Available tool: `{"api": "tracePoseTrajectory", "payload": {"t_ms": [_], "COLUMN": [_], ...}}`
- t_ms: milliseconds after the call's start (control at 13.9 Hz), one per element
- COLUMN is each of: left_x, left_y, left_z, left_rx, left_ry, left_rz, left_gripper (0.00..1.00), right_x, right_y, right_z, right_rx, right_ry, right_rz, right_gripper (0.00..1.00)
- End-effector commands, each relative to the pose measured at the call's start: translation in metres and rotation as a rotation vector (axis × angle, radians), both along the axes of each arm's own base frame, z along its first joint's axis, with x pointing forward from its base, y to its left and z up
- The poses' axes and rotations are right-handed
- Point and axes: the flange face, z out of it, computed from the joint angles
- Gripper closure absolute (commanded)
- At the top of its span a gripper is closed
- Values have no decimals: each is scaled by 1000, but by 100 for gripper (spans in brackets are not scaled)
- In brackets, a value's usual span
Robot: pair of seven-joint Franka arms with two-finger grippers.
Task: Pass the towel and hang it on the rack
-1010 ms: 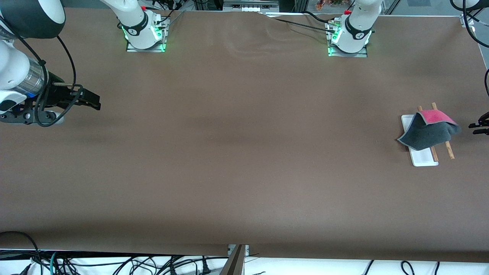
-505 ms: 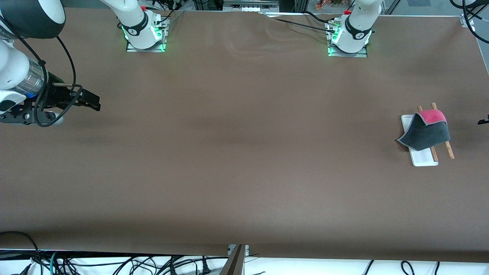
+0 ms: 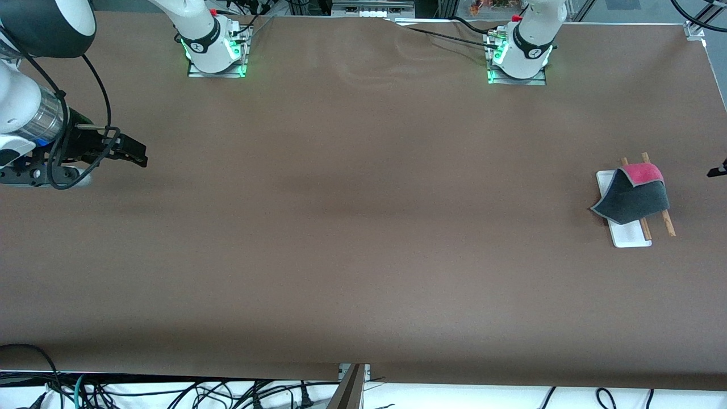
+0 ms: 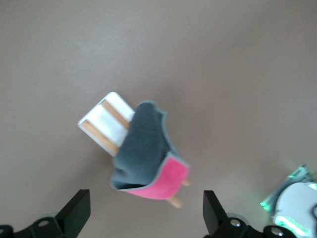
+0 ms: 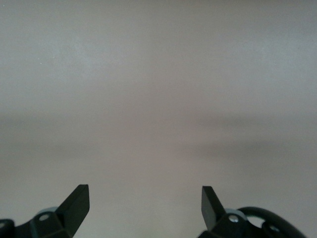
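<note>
Two rods of the rack (image 3: 623, 227) are draped by the towel (image 3: 633, 199) near the bench (image 3: 363, 255) edge at the left arm's end. Left tool (image 4: 146, 218) is spread, released, clear above; right tool (image 5: 145, 206) is parked, spread, empty.

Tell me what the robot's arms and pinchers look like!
Both arms are shiny white, rising from bases lit by green lights. The right arm has a black joint cap, a silver band and looping black cables. Both the right gripper and the left gripper have flat, black, wedge-shaped fingers.
</note>
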Motion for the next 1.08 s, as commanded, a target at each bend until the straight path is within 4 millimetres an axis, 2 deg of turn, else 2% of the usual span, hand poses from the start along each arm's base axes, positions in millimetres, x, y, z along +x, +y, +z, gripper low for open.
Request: {"api": "tracePoseTrajectory", "payload": {"t_ms": [0, 144, 216, 289, 433, 577, 721, 793, 866, 1010], "left_x": [-2, 0, -1, -2, -12, -36, -64, -77, -87, -94], "left_y": [-78, -124, -162, -190, -231, -251, -289, -300, -313, -313], "left_z": [42, 63, 73, 80, 103, 103, 100, 96, 93, 89], "left_rx": [79, 123, 146, 174, 230, 269, 311, 333, 336, 325], "left_ry": [67, 65, 60, 58, 32, 47, -4, -42, -84, -87], "left_rz": [52, 108, 114, 163, 314, 429, 560, 623, 609, 610], "left_gripper": [0, 0, 0, 0, 0, 0, 0, 0, 0, 0], "right_x": [-1, -1, -1, -1, -1, -1, -1, 0, 0, 0], "right_y": [-2, -2, -2, -1, -1, -1, -1, -1, -1, -1], "right_z": [3, 3, 3, 3, 3, 3, 3, 4, 4, 4], "right_rx": [-13, -13, -13, -13, -13, -13, -13, -13, -13, -13], "right_ry": [-15, -16, -16, -16, -16, -16, -17, -19, -19, -19], "right_rz": [18, 17, 17, 18, 18, 18, 18, 18, 18, 18], "right_gripper": [0, 0, 0, 0, 0, 0, 0, 0, 0, 0]}}
